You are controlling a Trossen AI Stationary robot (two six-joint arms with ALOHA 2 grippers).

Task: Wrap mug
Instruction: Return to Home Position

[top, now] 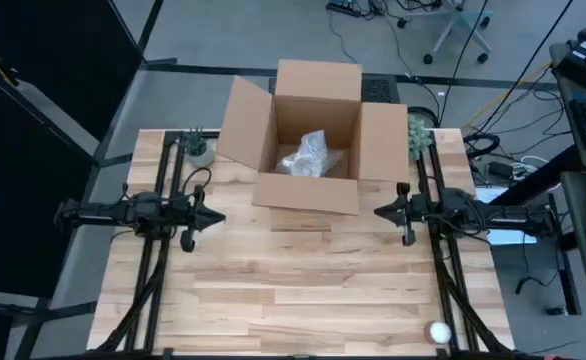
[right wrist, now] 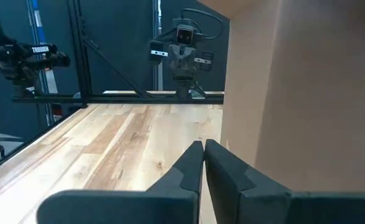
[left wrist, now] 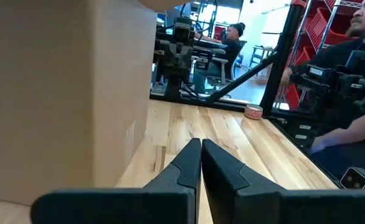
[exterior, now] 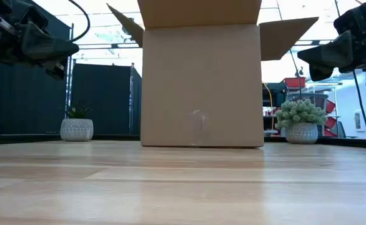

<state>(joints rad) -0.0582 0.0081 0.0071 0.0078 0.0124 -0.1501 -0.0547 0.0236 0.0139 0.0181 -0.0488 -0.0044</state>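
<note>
Bright, even overhead light; soft shadows; strong window glare behind the cardboard box (exterior: 200,84).

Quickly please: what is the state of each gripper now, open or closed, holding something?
Left gripper: closed, holding nothing.
Right gripper: closed, holding nothing.

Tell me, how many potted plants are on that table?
2. One plant stands at the table's far edge left of the cardboard box; the other plant stands right of it. No third shows, though the box's flaps could hide one.
</note>
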